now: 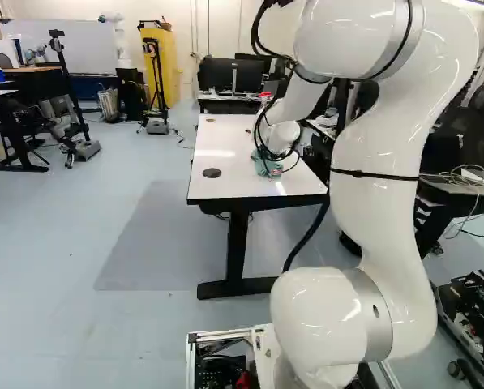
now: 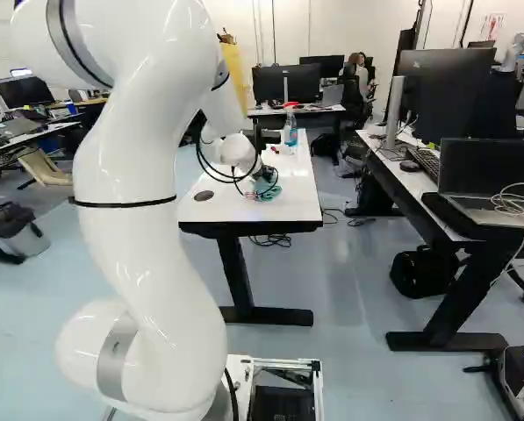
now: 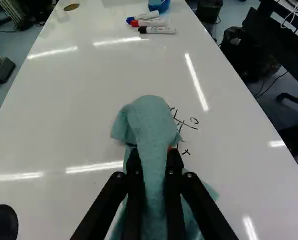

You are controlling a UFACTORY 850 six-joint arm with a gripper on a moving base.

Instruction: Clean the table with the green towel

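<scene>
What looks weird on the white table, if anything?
There are black scribbles on the white table, right beside the green towel. They look odd because somebody seems to have drawn there. I see no spills or breaks.

White walls (image 1: pixel 225 32) rose well beyond the fingers (image 3: pixel 134 185), over a pale blue floor (image 1: pixel 63 243).
Far ahead of them I saw dark monitors (image 2: pixel 270 81) on a desk; to their left, a yellow cabinet (image 1: pixel 168 65) and, farther left, a whiteboard (image 1: pixel 71 49). To their right stood another desk (image 2: pixel 412 182) with an open laptop (image 2: pixel 485 167) and a large monitor (image 2: pixel 437 96). Soft light gleamed off the floor.
</scene>
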